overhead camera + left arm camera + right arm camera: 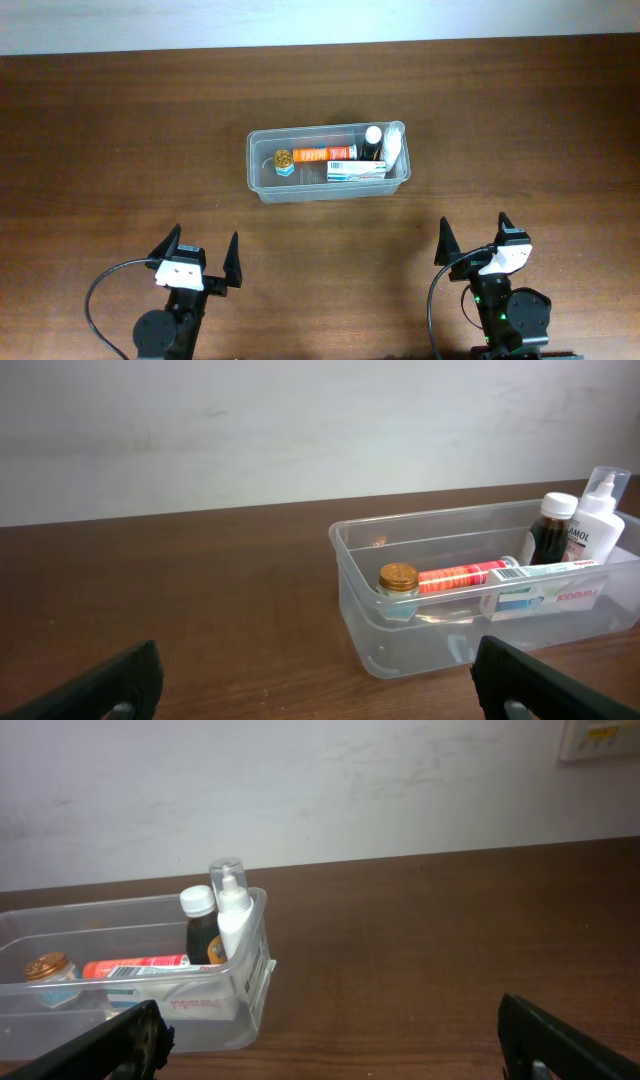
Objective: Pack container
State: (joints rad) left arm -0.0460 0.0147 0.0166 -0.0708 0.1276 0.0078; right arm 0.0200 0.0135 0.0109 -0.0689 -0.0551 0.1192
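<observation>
Found the container (pixel 262 182) near the middle of the table (pixel 120 130), well apart from both arms. Counted 5 things inside: a gold-capped jar (pixel 283 159), an orange tube (pixel 325 153), a white box (pixel 355 170), a dark bottle (pixel 372 140) and a white bottle (pixel 393 147). Saw nothing loose outside it. Had the left gripper (pixel 205 240) and the right gripper (pixel 473 225) wide open and empty, well above the table by the near edge. Looked packed already. Could go wrong on a new reach: might bump the light tub and push it away, or knock the 2 standing bottles at its right end, maybe tipping the tall white one over the rim
</observation>
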